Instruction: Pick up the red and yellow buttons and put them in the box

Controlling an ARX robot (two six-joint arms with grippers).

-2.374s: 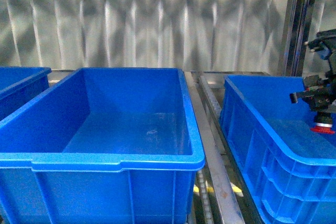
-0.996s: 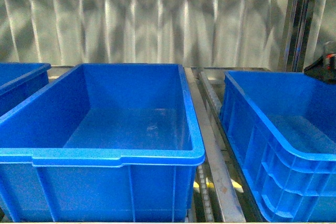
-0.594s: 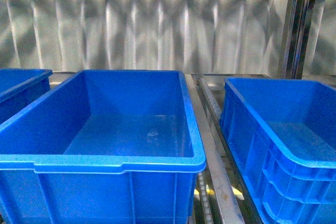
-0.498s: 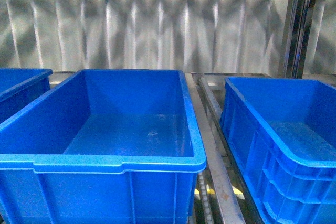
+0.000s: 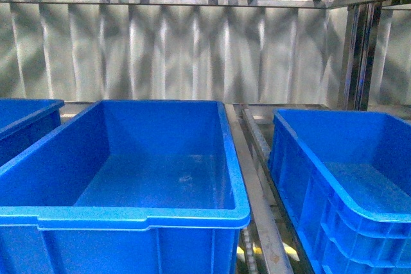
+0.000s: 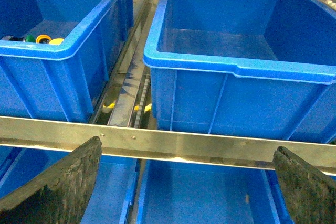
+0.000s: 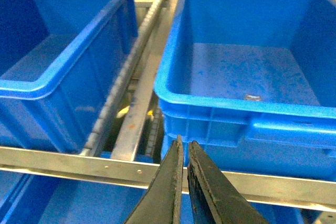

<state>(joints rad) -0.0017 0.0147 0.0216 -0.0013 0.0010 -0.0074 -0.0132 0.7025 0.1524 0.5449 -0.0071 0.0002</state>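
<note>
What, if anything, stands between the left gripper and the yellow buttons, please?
The metal shelf rail runs across just ahead of the open left gripper, and the near wall of the blue crate rises before the yellow buttons, whose caps just show over its rim.

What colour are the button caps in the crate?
Green cap beside yellow caps; left wrist view.

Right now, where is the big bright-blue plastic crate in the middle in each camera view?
Front view: middle crate, lower centre.
Left wrist view: middle crate beyond the steel crossbar, beside the left crate holding a yellow-capped button.
Right wrist view: middle crate across the steel rail from the speckled-floor right crate.
Shared landmark: that steel rail, on its right in front view too.
</note>
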